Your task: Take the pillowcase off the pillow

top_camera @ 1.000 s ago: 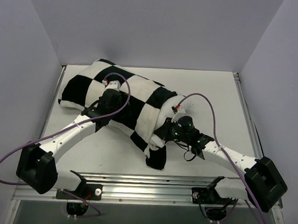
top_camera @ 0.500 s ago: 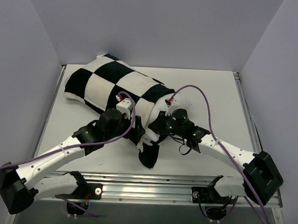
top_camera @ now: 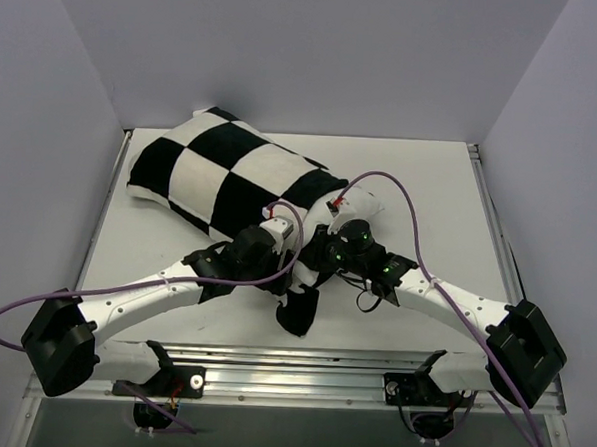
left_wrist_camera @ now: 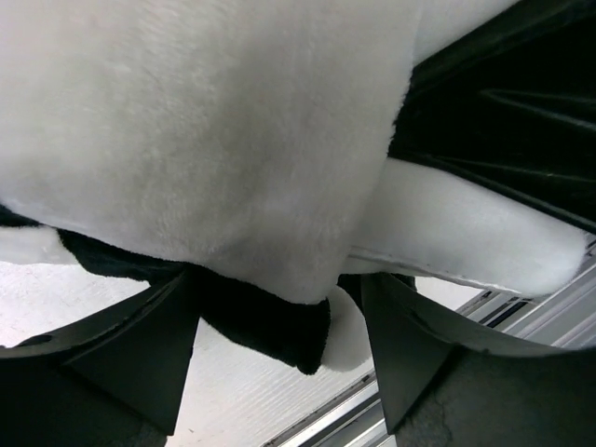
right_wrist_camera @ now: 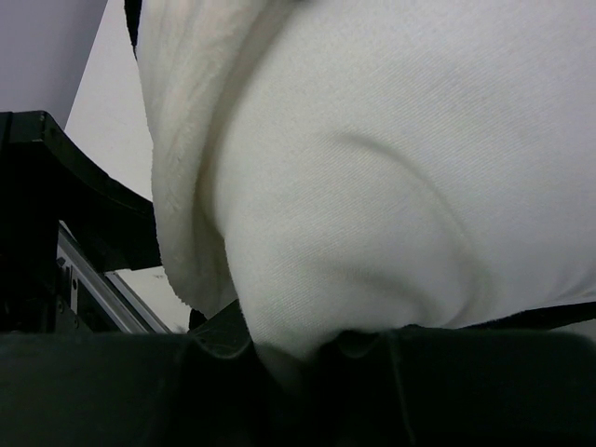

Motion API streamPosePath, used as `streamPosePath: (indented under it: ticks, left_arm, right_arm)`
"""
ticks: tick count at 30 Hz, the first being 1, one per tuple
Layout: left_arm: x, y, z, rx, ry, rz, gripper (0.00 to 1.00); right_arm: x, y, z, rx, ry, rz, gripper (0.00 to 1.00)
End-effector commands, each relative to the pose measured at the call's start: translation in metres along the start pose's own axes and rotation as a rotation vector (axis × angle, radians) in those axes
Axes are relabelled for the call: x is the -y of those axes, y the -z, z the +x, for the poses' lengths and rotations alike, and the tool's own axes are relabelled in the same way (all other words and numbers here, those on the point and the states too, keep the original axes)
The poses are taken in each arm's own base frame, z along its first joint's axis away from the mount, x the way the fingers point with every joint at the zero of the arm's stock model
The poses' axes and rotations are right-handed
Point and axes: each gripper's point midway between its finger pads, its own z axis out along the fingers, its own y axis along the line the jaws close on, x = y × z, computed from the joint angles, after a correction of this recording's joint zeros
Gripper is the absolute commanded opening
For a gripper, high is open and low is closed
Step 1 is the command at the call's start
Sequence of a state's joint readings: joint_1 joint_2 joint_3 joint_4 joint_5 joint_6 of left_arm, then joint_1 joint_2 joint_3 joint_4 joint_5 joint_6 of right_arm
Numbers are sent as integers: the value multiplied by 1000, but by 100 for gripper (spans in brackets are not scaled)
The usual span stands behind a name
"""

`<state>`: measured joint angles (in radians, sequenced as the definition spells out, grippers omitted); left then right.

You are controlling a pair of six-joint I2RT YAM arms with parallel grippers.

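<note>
Top external view gives me the layout: the pillowcase [top_camera: 231, 175] lies diagonally across the table [top_camera: 441, 181], from the far left corner toward the middle. The pillow [top_camera: 368, 201] is inside it, with only its plain white end poking out on my right side. My right claw [right_wrist_camera: 298, 361] is pinched narrow on a fold of that smooth pillow cloth, which puckers down into the jaws in the right wrist view. My left claw [left_wrist_camera: 279, 298] is spread wide, its fingers [left_wrist_camera: 140, 358] standing either side of the fuzzy hem at the pillowcase mouth, not closed on it. Handling-wise, I judge both things light and very soft. The pillow will squash and stretch rather than hold firm, and the plush pillowcase will bunch and drag on it instead of sliding freely. Best hold, I reckon, is the hem at the open mouth, near the loose black flap [top_camera: 299, 314], pulling away from the pinned end.
</note>
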<state>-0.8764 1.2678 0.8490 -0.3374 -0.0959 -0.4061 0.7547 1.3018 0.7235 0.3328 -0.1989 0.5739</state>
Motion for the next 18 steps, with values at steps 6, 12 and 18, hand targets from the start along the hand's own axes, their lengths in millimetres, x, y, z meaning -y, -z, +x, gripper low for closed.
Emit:
streamPosePath:
  ticks: [6, 12, 18]
  left_arm:
    - [-4, -9, -3, -16, -44, -51, 66]
    - [-33, -13, -23, 50, 5, -220, 4]
    - [-105, -10, -33, 77, 190, -460, 2]
  right_arm:
    - [-31, 9, -38, 114, 36, -81, 0]
    - [-37, 21, -34, 94, 36, -108, 0]
    - [-69, 68, -44, 79, 52, -214, 0]
